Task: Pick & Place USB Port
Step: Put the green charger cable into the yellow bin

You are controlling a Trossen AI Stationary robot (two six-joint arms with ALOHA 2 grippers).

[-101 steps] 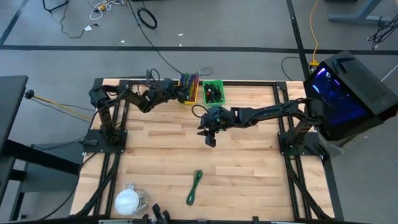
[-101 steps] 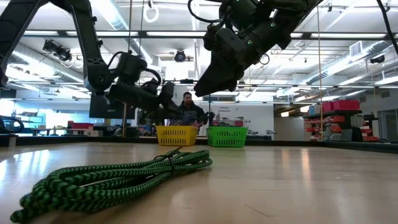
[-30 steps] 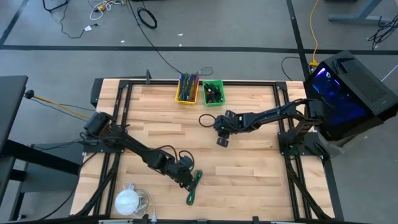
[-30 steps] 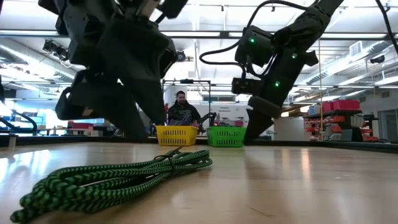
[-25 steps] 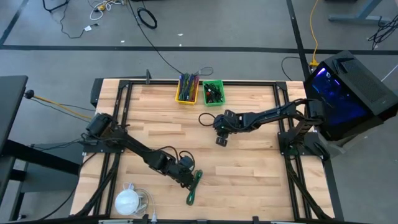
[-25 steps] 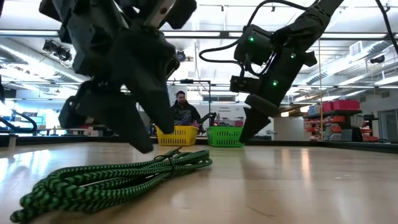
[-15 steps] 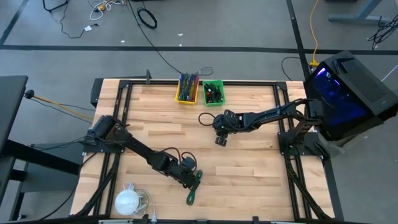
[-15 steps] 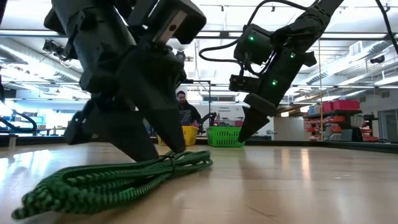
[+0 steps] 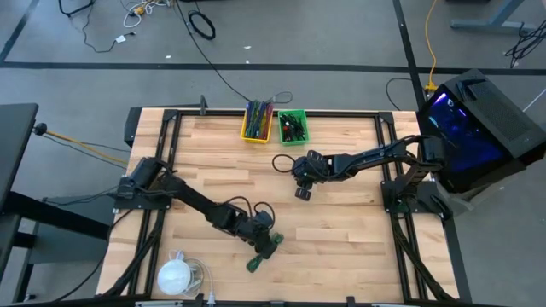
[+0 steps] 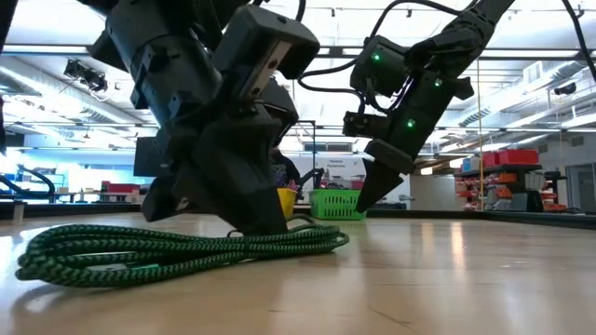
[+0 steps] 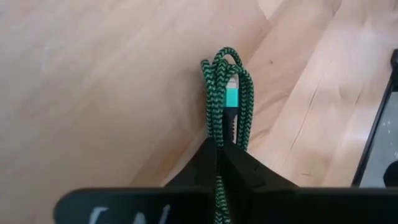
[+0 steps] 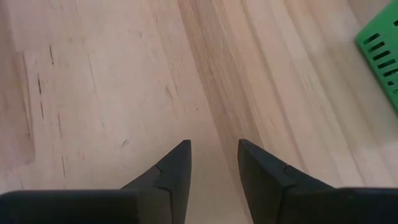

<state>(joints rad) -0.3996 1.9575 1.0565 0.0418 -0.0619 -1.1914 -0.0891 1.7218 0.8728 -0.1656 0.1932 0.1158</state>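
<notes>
The USB cable is a green-and-black braided bundle [image 9: 255,263] lying on the wooden table near its front edge. In the left wrist view the bundle [image 11: 226,93] shows a teal plug [image 11: 231,98] among its strands. My left gripper [image 9: 268,245] is down at the bundle's far end, shut on it. My right gripper [image 9: 303,193] hangs open above the table's middle, with only bare wood between its fingers [image 12: 180,163]. A yellow basket [image 9: 258,122] and a green basket [image 9: 293,126] stand at the far edge. My left gripper pinches several strands of the cable bundle [image 11: 217,140] between its two fingers, near the bundle's far end. The fingers [image 10: 256,221] slant down from above and from the table's left, and lie along the strands. The rest of the bundle [image 10: 140,249] lies slack on the table.
A white round object [image 9: 175,275] sits at the front left corner. The two baskets hold cables. A glowing screen [image 9: 465,128] stands beyond the table's right edge. Bare wood lies between the two grippers. A person [image 10: 279,172] shows in the room behind.
My left gripper has come down toward the table's front onto the cable's far end and has shut on it. The bundle has shifted on the table and now lies flatter and drawn out. My right arm has moved lower.
</notes>
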